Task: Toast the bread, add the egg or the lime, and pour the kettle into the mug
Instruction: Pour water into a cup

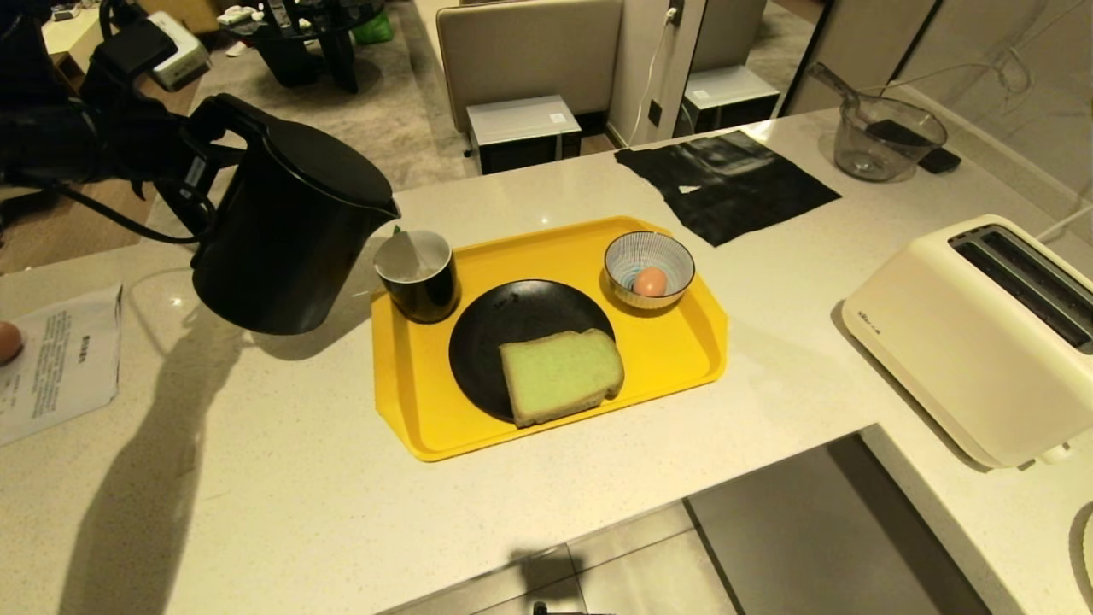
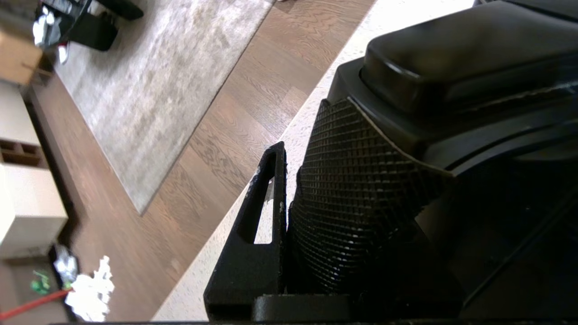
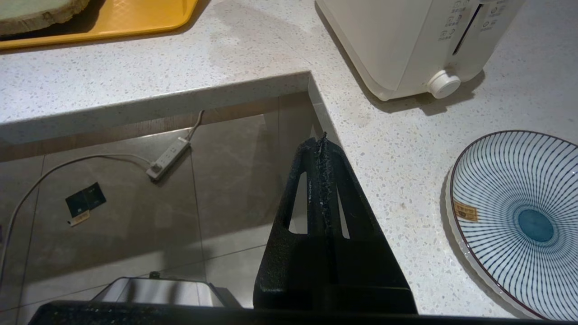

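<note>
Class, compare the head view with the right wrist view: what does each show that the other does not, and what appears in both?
Only the head view shows the tall matte-black kettle held tilted off the counter by the left gripper, its spout toward the glossy black mug, and the light-brown egg in the blue-and-white striped bowl.
Only the right wrist view shows the shut right gripper, a blue-and-white striped plate and a white power strip on the floor.
Both show the yellow plastic tray, the green-faced bread slice and the cream toaster.
</note>
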You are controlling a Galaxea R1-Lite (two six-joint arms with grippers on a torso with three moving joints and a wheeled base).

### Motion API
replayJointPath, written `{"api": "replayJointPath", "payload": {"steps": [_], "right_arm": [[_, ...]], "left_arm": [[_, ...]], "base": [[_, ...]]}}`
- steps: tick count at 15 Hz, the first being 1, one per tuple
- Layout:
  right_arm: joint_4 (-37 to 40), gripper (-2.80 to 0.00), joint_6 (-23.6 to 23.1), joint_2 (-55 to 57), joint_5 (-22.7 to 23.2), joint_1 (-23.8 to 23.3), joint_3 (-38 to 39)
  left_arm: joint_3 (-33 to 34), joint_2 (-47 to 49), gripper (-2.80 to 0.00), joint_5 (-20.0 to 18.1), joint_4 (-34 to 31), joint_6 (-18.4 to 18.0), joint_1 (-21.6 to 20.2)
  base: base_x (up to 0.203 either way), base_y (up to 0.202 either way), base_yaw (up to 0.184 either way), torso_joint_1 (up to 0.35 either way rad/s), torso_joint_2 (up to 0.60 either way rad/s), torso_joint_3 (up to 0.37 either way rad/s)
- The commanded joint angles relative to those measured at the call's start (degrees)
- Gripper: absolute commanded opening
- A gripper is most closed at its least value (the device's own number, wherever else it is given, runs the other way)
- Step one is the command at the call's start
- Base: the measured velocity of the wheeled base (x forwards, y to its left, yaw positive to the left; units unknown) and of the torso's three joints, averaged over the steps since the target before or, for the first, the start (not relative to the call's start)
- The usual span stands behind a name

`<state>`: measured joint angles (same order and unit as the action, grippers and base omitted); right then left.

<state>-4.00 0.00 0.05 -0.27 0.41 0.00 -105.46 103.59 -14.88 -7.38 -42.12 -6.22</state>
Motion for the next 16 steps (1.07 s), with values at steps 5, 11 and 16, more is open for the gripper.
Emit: {"api": "replayJointPath", "payload": {"steps": [5,11,16], "right_arm": [[-0.04,-2.8,0.0,0.04,0.0,0.02,1.58],[-0.04,-2.8,0.0,0.04,0.0,0.02,1.58],[-0.04,-2.8,0.0,0.04,0.0,0.02,1.58]], "left_arm": [[-0.01,0.7,-2.8,0.12,-0.53,-5.19,0.06],[-0.44,1.57,-2.8,1.78,-0.53,-7.62,0.15],[-3.71,2.51,-2.8,2.23,-1.85,-10.08,0.15]], "base": [[0.0,0.0,0.0,0.0,0.0,0.0],[0.0,0.0,0.0,0.0,0.0,0.0],[0.0,0.0,0.0,0.0,0.0,0.0]]}}
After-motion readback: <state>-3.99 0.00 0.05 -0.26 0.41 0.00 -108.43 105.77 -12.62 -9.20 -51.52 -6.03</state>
